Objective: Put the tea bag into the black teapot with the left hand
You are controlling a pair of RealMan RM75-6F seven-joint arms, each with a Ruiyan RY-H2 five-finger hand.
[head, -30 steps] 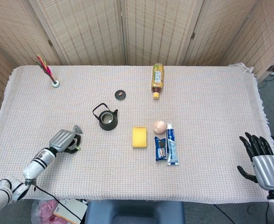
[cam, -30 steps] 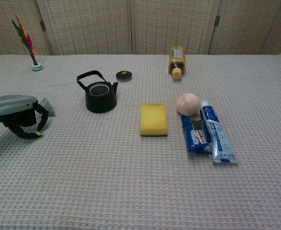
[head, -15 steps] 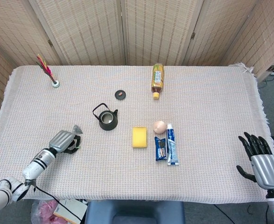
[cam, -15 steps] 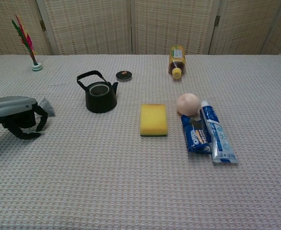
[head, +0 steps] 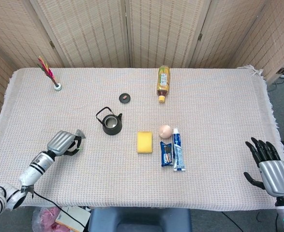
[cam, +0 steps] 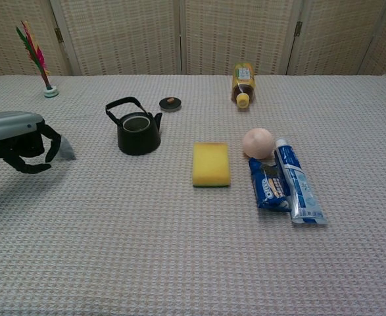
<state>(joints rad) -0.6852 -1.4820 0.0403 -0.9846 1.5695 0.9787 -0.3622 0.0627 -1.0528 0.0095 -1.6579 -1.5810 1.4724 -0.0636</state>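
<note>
The grey tea bag [head: 79, 133] [cam: 64, 151] lies on the cloth, left of the black teapot [head: 111, 123] [cam: 137, 131]. The teapot stands upright with no lid on; its lid [head: 125, 98] [cam: 170, 103] lies behind it. My left hand [head: 62, 142] [cam: 18, 141] hovers just left of the tea bag with its fingers curled. Its fingertips [cam: 50, 141] are near the bag's edge, but I cannot see whether they hold it. My right hand [head: 272, 166] is at the table's near right edge with fingers apart and nothing in it, and does not show in the chest view.
A yellow sponge [head: 144, 142], a peach-coloured ball [head: 165, 130], a biscuit pack [head: 166, 153] and a toothpaste tube [head: 178, 149] lie right of the teapot. A drink bottle [head: 163, 82] lies at the back. A feather shuttlecock [head: 52, 77] stands at the far left.
My left hand has risen a little and shifted left. A green tag seen under its fingers a second ago no longer shows in the chest view. The tea bag has stayed put.
</note>
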